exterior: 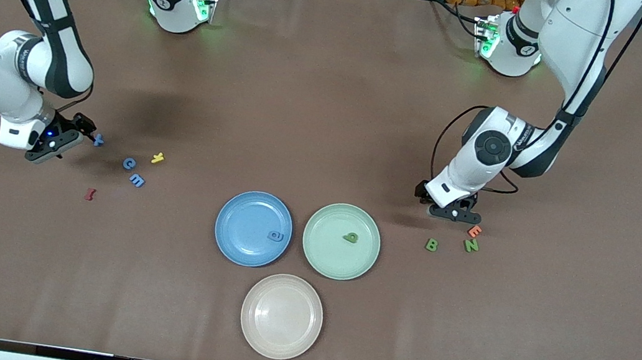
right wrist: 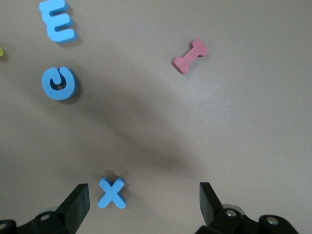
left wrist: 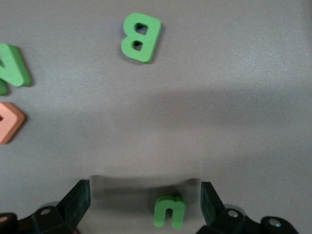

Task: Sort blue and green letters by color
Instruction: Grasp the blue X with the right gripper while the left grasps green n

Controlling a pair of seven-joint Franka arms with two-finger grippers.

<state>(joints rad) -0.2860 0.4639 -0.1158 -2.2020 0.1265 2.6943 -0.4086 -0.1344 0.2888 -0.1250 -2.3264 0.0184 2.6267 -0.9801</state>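
Front view. Right pincer point(exterior: 70, 140) sits low at the right arm's end of the counter point(exterior: 330, 112), fingers apart, empty, the small blue foam letter X point(exterior: 98, 140) at its tip. The blue foam C point(exterior: 129, 163) and blue foam M point(exterior: 137, 180) lie at about four o'clock from the X, a yellow letter point(exterior: 157, 158) beside them, a dark red I point(exterior: 90, 193) nearer the camera. Left pincer point(exterior: 454, 214) is low at the left arm's end, also spread and empty. The green foam B point(exterior: 431, 244) and green foam N point(exterior: 471, 245) lie nearer the camera, with an orange E point(exterior: 474, 230) at twelve o'clock from the N. The blue plate point(exterior: 236, 243) holds a blue a point(exterior: 275, 236); the green plate point(exterior: 323, 255) holds a green a point(exterior: 351, 237); the beige plate point(exterior: 256, 328) is bare.

Left wrist view. A green foam u point(left wrist: 169, 211) lies between the open fingers point(left wrist: 75, 202), nearer one finger. Judgement: shift to centre it before closing, go down to the counter, since the piece is low.

Right wrist view. X sits between the spread fingers point(right wrist: 78, 202), close to one. Judgement: re-centre or the closing finger may push it askew; go straight down.
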